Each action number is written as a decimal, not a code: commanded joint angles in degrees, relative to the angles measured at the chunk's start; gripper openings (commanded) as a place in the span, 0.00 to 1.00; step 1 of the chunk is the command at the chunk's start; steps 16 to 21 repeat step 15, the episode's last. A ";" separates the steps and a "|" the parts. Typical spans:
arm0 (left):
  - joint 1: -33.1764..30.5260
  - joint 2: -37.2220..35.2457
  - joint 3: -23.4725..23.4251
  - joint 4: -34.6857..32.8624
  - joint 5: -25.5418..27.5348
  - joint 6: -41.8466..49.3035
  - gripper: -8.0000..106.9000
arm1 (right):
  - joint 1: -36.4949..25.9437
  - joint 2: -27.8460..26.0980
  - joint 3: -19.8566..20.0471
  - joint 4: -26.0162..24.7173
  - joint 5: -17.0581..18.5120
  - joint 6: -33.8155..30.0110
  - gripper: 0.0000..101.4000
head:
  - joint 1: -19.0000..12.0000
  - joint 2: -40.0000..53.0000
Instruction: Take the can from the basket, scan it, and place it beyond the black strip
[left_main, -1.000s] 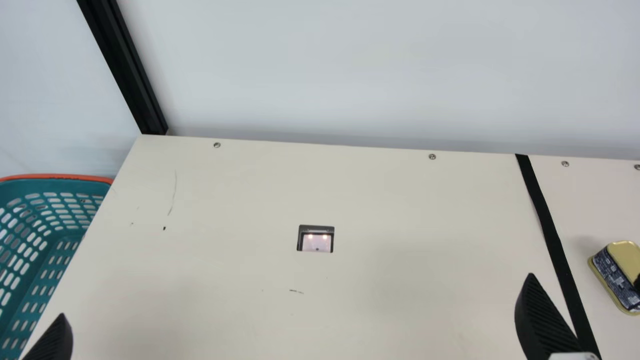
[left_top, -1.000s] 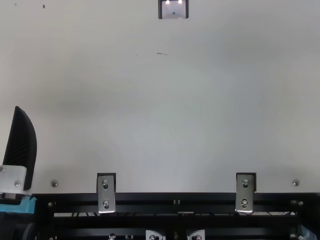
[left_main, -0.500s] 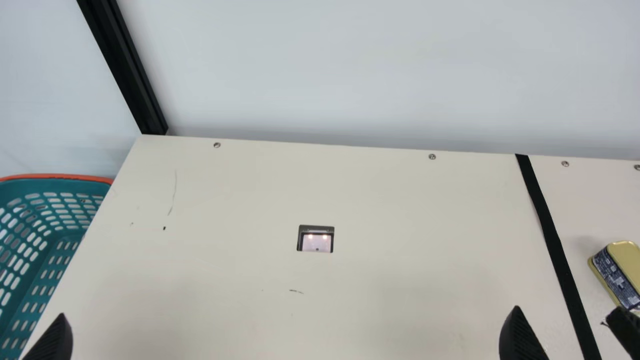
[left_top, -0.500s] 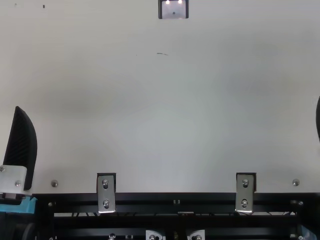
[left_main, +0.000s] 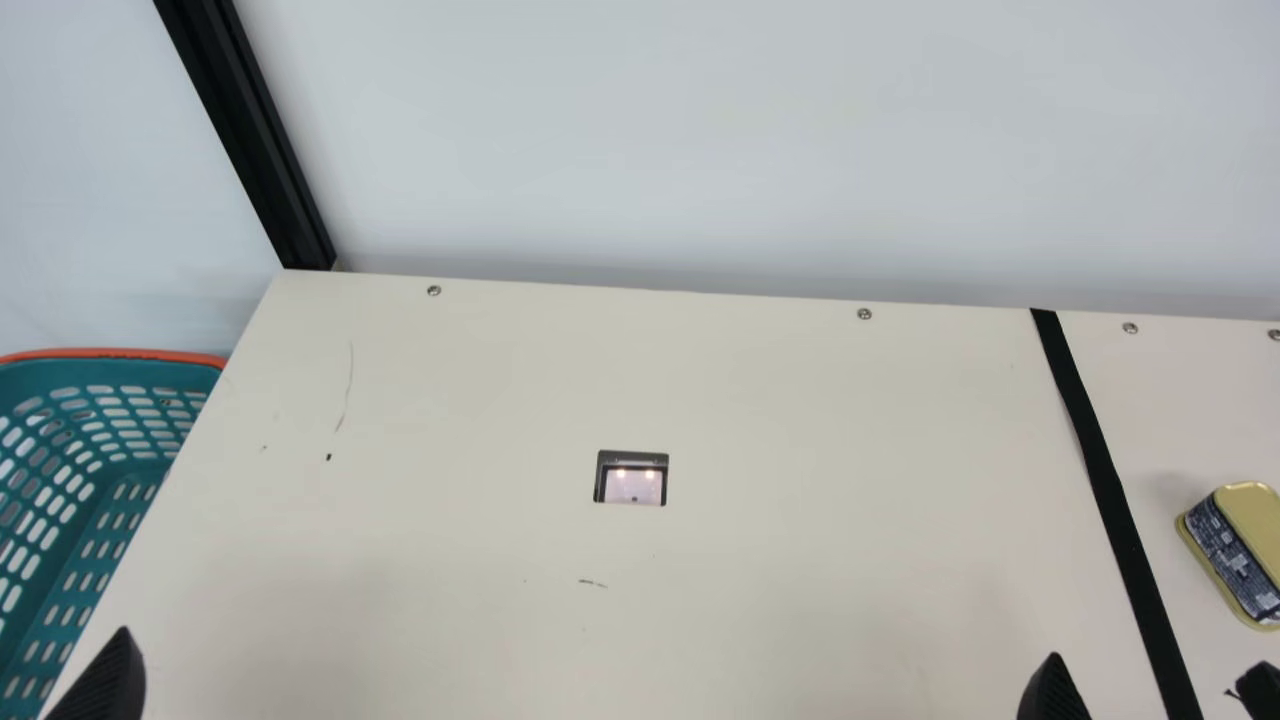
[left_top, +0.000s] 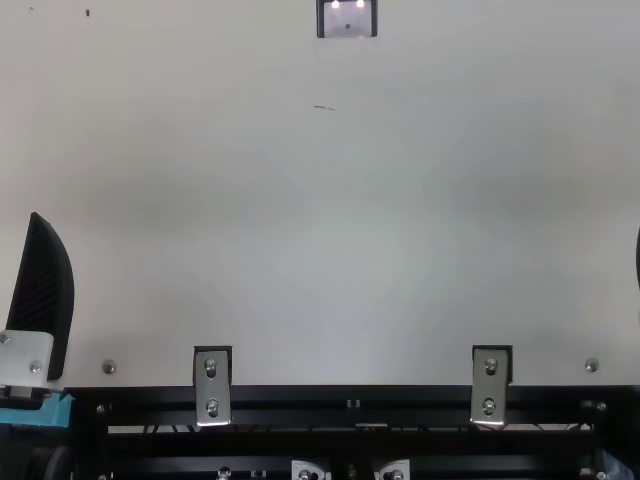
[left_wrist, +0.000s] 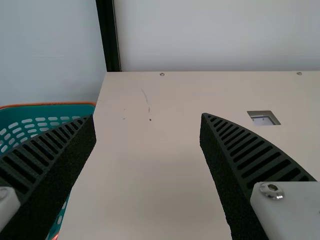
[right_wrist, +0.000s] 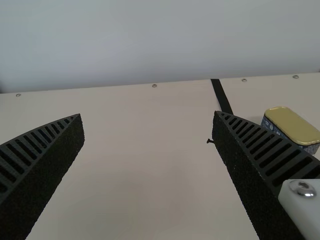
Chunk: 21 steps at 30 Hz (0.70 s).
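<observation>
Foreground: L gripper (left_top: 42, 285) & R gripper (left_main: 1155, 668), jaws of each spread wide. Midground: can (left_main: 1245, 540) on table (left_main: 800, 600), just R of black strip (left_main: 1110, 485); scanner window (left_main: 633, 486) approx. ctr., basket (left_main: 110, 372) at L edge. Background: pale wall (left_main: 700, 150).

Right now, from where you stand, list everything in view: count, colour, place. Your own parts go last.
Table: one, cream, below the wall.
Wall: pale grey, behind the table.
Post: one, black, at the table's far left corner.
Basket: one, teal with orange rim, by the table's left edge.
Scanner window: one, dark-framed, set into the table.
Strip: one, black, towards the table's right.
Can: one, gold and dark blue, right of the strip.
Brackets: two, silver, near edge.
Screws: several, silver, along far and near edges.
Left end effector: one, black, open, front left.
Right end effector: one, black, open, front right.
</observation>
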 joint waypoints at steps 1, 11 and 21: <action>0.00 0.00 0.00 0.00 0.00 0.00 0.85 | 0.00 0.00 0.00 0.00 0.00 0.00 1.00 | -0.26 0.65; 0.00 0.00 0.00 0.00 0.00 0.00 0.85 | 0.00 0.00 0.00 0.00 0.00 0.00 1.00 | -0.26 0.65; 0.00 0.00 0.00 0.00 0.00 0.00 0.85 | 0.00 0.00 0.00 0.00 0.00 0.00 1.00 | -0.26 0.65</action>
